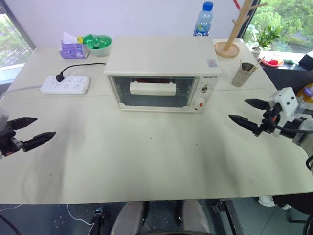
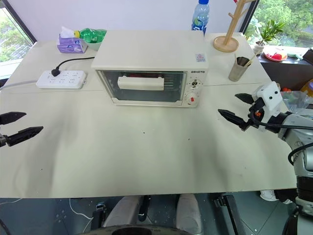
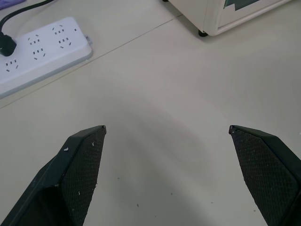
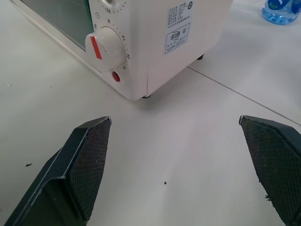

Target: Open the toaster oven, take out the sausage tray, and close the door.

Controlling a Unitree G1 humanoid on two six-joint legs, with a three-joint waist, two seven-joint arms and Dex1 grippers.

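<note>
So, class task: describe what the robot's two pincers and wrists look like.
Each pincer has two black, tapering, pointed fingers with finely textured inner pads. The right pincer sits on a white boxy wrist block with black cables behind; the left pincer is black too.

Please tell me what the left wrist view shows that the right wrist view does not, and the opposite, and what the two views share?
Left wrist view: a white power strip with a black plug in it, and the bottom front corner of the toaster oven with one foot.

Right wrist view: the oven's knob with a red mark, the red button, the side label and a blue bottle base.

Both: two black fingers spread wide, holding nothing, over the pale table, with part of the oven beyond.
</note>
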